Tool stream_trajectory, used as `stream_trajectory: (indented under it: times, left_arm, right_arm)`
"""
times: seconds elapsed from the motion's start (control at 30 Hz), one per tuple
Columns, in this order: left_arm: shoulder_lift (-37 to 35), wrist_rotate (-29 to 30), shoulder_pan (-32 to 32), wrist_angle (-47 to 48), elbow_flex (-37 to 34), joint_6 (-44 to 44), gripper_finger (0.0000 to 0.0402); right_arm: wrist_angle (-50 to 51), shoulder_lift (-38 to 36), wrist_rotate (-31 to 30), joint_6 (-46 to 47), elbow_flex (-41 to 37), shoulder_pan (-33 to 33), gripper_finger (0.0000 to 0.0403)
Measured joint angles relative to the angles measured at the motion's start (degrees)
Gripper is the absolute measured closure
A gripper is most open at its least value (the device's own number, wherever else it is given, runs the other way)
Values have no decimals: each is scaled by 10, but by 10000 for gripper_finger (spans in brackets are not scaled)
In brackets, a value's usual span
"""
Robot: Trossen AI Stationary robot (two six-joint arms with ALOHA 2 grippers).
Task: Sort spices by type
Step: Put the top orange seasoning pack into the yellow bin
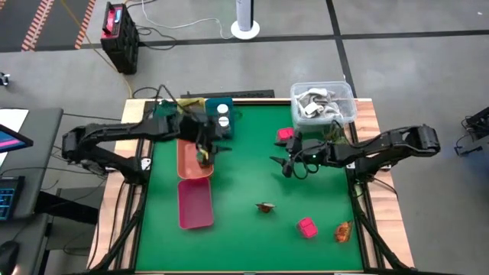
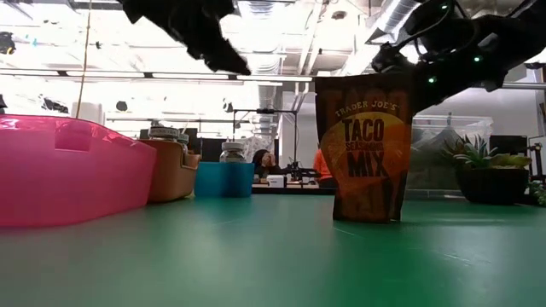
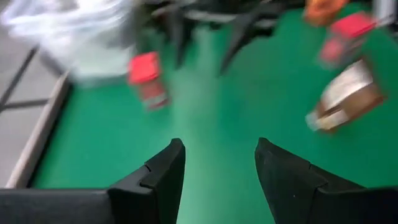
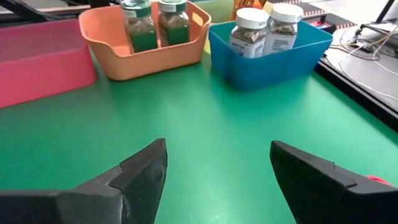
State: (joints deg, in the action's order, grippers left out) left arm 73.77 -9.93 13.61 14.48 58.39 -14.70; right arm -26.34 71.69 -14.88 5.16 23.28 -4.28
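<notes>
Crinkly brown foil, that taco sachet (image 2: 365, 147), standing upright mid-table, light and floppy by the look of it, so a pinch across its flat top edge seems safest. The pink blocks (image 1: 306, 227) look stiffer, easier to grab. The right gripper (image 1: 293, 163) hovers jaws wide, holding nothing, sachet well apart. The left gripper (image 1: 205, 150) hangs over the orange tray (image 1: 186, 162), also open and empty.
</notes>
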Motion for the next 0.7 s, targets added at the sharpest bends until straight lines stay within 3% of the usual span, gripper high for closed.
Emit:
stream_trajectory:
  times: [0.33, 0.53, 0.7]
  left_arm:
    - [101, 88, -164, -131, 0, 71, 216]
    - [158, 92, -212, -202, 0, 112, 204]
    - [193, 97, -234, -252, 0, 130, 161]
  right_arm:
    - [-19, -40, -7, 5, -29, 0, 93]
    - [-72, -34, -12, 9, -51, 1, 93]
    - [-69, -37, -30, 9, -54, 1, 93]
